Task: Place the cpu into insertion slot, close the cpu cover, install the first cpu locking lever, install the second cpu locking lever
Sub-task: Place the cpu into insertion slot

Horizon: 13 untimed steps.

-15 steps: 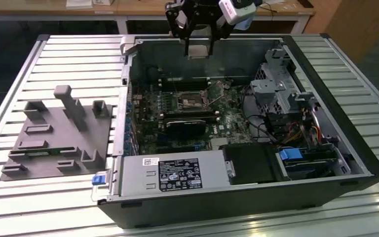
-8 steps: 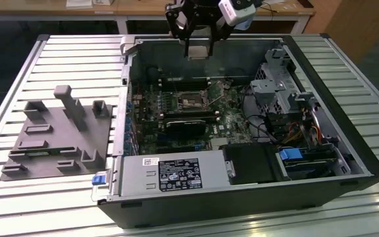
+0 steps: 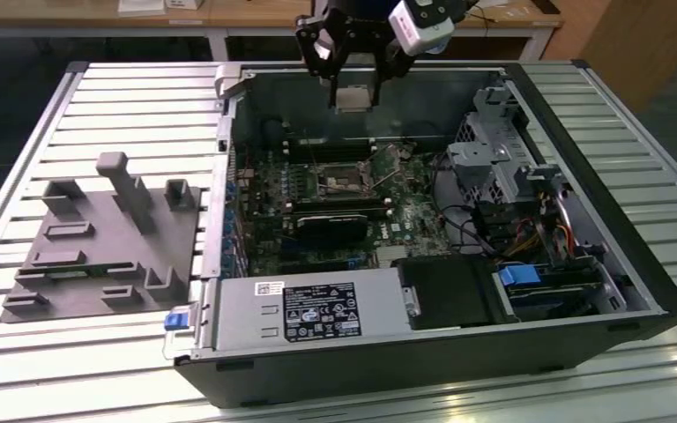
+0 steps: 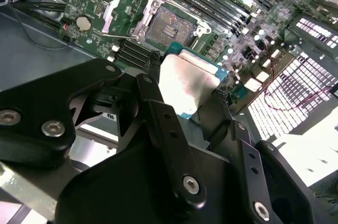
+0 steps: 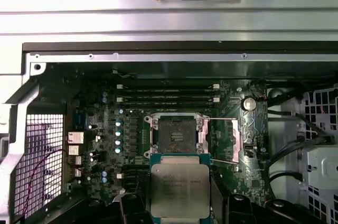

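Gripper (image 3: 356, 95) is clamped on a flat silver chip (image 5: 179, 189), holding it in the air over the open computer case (image 3: 650, 264), close to the case's far edge in the exterior view. Inside the case lies the green motherboard (image 3: 315, 211). At the board's middle the square socket (image 5: 177, 135) shows its bare contact field, with the chip apart from it. The cover plate (image 5: 235, 139) stands swung open beside the socket. A power supply (image 3: 303, 313) sits along the case's near edge.
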{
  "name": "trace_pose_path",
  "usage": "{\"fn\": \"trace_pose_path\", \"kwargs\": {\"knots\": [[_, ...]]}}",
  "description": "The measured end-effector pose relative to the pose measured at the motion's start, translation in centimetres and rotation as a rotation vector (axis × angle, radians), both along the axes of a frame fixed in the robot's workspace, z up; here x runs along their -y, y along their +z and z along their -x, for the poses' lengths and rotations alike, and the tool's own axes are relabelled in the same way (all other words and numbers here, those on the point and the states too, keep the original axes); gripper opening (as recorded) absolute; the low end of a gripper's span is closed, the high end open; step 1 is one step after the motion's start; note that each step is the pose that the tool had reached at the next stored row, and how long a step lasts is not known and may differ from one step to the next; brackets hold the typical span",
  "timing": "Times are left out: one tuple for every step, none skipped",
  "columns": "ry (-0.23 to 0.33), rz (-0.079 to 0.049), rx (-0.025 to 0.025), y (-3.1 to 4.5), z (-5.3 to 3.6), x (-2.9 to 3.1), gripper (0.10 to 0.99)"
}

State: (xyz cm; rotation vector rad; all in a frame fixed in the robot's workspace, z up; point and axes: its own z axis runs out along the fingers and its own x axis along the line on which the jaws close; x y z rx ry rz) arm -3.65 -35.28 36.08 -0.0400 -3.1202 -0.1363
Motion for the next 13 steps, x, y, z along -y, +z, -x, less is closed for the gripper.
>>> {"fn": "trace_pose_path", "kwargs": {"knots": [[0.0, 0.001, 0.0, -0.11, 0.0, 0.0, 0.537], [0.0, 0.003, 0.0, -0.21, 0.0, 0.0, 0.537], [0.0, 0.004, 0.0, -0.32, 0.0, 0.0, 0.537], [0.0, 0.006, 0.0, -0.43, 0.0, 0.0, 0.537], [0.0, 0.007, 0.0, -0.53, 0.0, 0.0, 0.537], [0.0, 0.009, 0.0, -0.64, 0.0, 0.0, 0.537], [0.0, 0.011, 0.0, -0.74, 0.0, 0.0, 0.537], [0.0, 0.013, 0.0, -0.84, 0.0, 0.0, 0.537], [0.0, 0.015, 0.0, -0.95, 0.0, 0.0, 0.537], [0.0, 0.017, 0.0001, -1.06, 0.0, 0.0, 0.537], [0.0, 0.019, 0.0001, -1.16, 0.0, 0.0, 0.537], [0.0, 0.02, 0.0003, -1.3, 0.0, 0.01, 0.537], [0.0, 0.022, 0.0003, -1.43, 0.0, 0.0, 0.537]]}}
